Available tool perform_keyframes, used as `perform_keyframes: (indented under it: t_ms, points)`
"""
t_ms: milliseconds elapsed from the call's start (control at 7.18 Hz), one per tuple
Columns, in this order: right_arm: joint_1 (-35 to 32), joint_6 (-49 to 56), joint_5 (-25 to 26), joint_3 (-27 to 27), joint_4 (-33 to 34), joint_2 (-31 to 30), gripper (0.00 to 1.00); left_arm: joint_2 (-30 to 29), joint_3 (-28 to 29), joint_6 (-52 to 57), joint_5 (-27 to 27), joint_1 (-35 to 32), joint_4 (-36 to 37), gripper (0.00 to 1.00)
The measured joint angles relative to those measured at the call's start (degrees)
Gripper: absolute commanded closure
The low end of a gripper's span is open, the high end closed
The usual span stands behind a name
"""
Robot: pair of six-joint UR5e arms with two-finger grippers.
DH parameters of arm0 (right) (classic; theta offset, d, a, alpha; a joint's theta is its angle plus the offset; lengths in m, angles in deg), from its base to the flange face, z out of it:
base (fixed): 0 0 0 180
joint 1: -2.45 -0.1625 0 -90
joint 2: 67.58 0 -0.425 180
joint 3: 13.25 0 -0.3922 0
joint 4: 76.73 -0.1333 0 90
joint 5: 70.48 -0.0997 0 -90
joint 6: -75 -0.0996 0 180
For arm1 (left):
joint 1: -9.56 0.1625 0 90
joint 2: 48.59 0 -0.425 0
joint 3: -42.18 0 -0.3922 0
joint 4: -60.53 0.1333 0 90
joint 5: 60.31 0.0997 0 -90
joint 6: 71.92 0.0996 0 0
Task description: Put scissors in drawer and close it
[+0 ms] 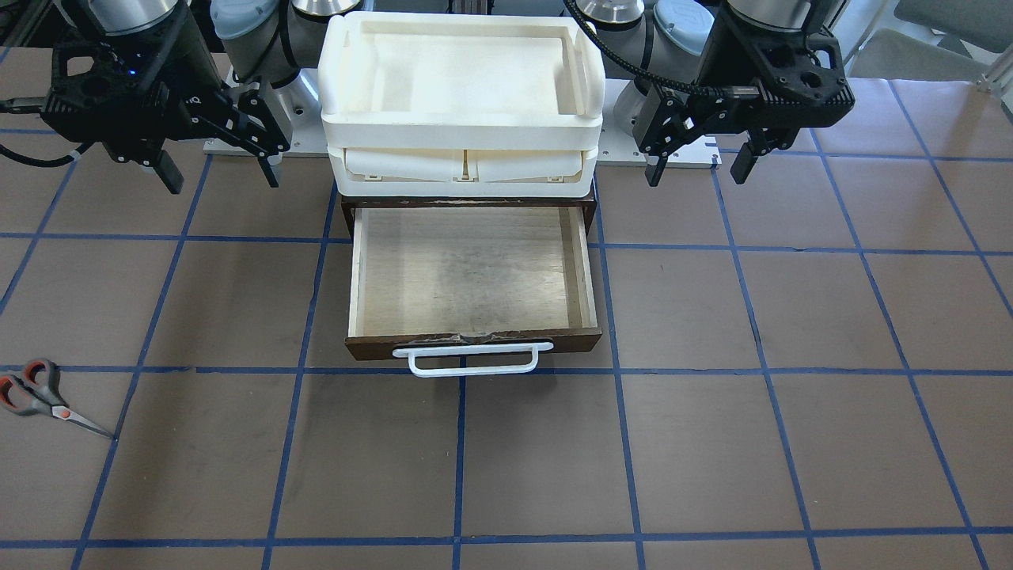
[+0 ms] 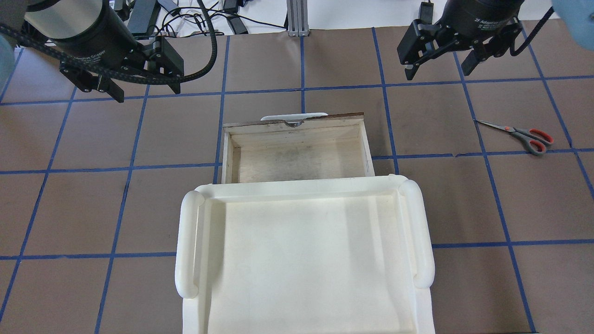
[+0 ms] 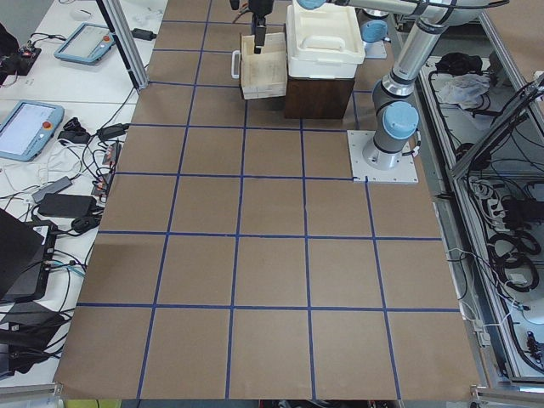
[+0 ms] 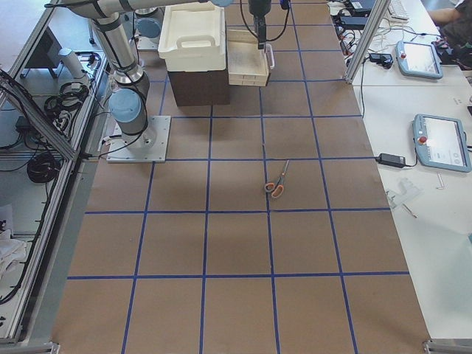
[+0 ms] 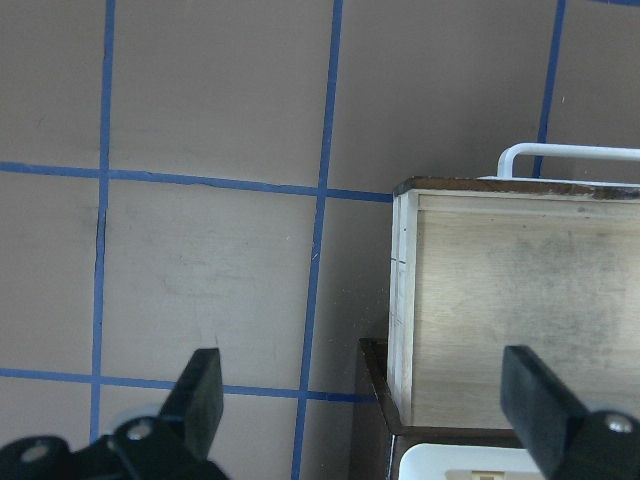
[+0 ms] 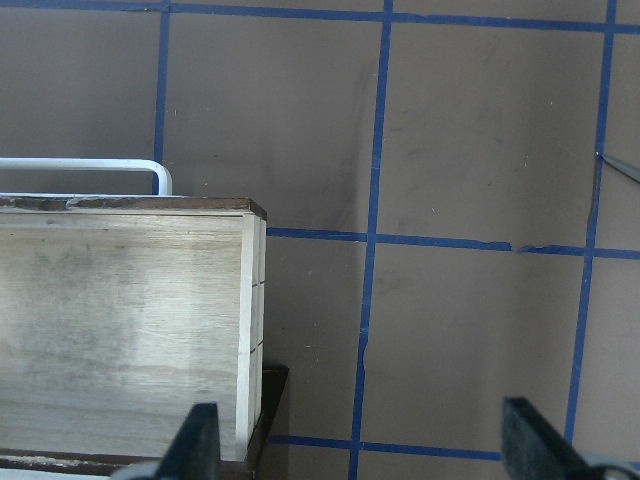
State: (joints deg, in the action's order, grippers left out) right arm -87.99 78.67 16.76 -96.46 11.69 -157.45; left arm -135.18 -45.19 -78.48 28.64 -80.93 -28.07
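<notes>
Nearest the robot's base, the cream-white plastic tray unit (image 2: pixel 301 186) is sitting over the back of the wide shallow drawer with the dark brown wooden front and pale plywood inside (image 2: pixel 297 160). That drawer is standing pulled well open and holding nothing, and its white plastic bar handle (image 1: pixel 475 369) is pointing away from the robot. Both claws are hanging raised above the brown paper-covered table with the blue tape grid (image 2: pixel 464 199), one off each side of the drawer. The right two-finger gripper (image 2: pixel 437 69) is showing its fingers spread wide with nothing between them, and the left two-finger gripper (image 2: pixel 146 92) is doing the same. Farther out, the small scissors with dark grey handles lined orange-red (image 2: pixel 515 132) are lying flat on the table, well apart from the drawer and a little beyond the line of its front. Your coming move is turning on this: the scissors are lying outward and to the robot's right of the right gripper, so the right arm is plainly the nearer one, while the left is sitting across the whole drawer from them. Their long axis is running almost crosswise to the table, with the blades together and pointing in towards the drawer and the handle loops facing the table's outer edge. I judge you are going to need the right wrist turned so its fingers are closing across that line.
</notes>
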Motion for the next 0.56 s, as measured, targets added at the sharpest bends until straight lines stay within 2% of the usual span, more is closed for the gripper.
perform_keyframes:
  t_ms: [557]
  points:
    - [0.17,1.01,-0.29,-0.17,1.70,0.19,0.00,0.02,0.00,0.02,-0.04,0.02,0.00,0.00]
